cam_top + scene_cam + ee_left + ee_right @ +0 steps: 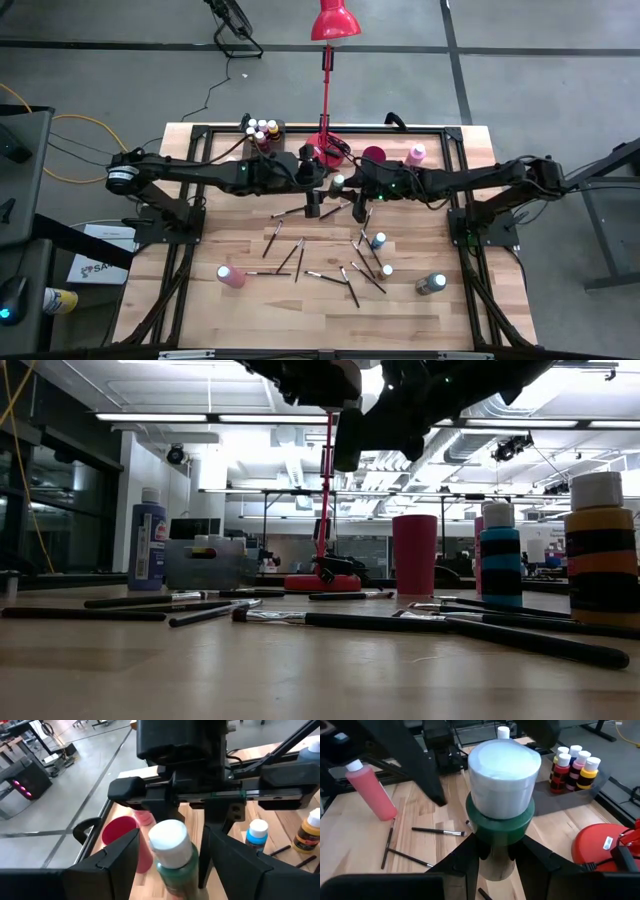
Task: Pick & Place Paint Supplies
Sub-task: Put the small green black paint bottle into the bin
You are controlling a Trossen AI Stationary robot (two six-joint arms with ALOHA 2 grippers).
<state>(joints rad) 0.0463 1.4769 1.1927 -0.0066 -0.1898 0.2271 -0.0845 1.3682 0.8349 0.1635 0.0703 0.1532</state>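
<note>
A green paint bottle [504,785] with a white cap hangs upright over the table's middle [338,183], with my right gripper [497,867] shut on it. My left gripper [172,870] reaches in from the table's left, open, and faces the right one. One of its fingers stands on each side of the bottle [175,855], with a gap on both sides. Thin dark paintbrushes [300,255] lie scattered on the wood. A pink bottle [231,277] stands upright at the near left. My right gripper pinches the bottle's lower body [492,855], below the green band, between its two fingers. The fingers come nearly level from the table's right side. The bottle stands upright in the hold, cap up, lifted clear of the table.
A grey bin [262,130] holding several bottles stands at the far left, beside a red lamp base [325,145]. A dark red cup [373,155] and a pink bottle [416,153] stand at the far right. More bottles [378,240] [432,283] stand among the brushes at the near right.
</note>
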